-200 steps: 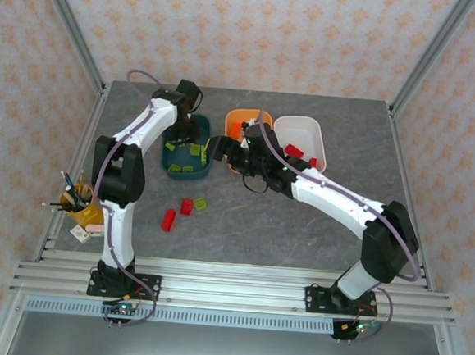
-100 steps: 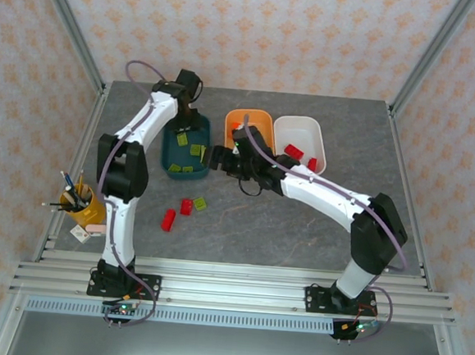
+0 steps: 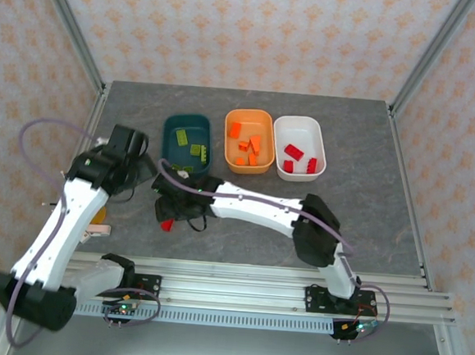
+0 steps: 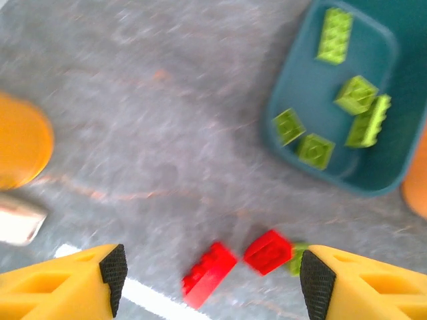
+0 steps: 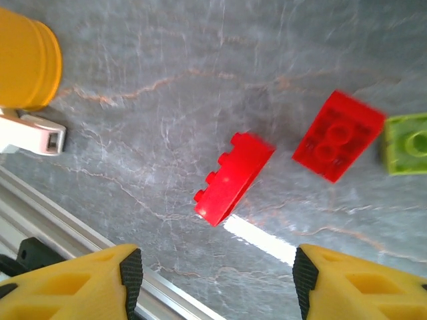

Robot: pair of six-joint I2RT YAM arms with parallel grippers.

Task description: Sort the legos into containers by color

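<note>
Three loose legos lie on the grey table: a red brick on its side (image 5: pixel 233 178), a flat red brick (image 5: pixel 338 135) and a yellow-green brick (image 5: pixel 407 143). My right gripper (image 5: pixel 218 283) hangs open above them, nearest the red brick on its side (image 3: pixel 166 224). My left gripper (image 4: pixel 213 280) is open too, with the same two red bricks (image 4: pixel 209 270) (image 4: pixel 268 252) below between its fingers, and holds nothing. The teal tub (image 3: pixel 170 143) holds several yellow-green bricks (image 4: pixel 359 93). The orange tub (image 3: pixel 264 124) has orange bricks, the white tub (image 3: pixel 307 125) red ones.
An orange pen cup (image 5: pixel 27 60) stands at the left, with a white clip-like piece (image 5: pixel 30 133) beside it. The aluminium rail (image 5: pixel 87 230) runs along the near table edge. My right arm (image 3: pixel 251 207) stretches across the table's middle.
Both arms have left the tubs. The left arm swung back and left from the teal tub. The right gripper swept from the orange tub to over the loose bricks.
</note>
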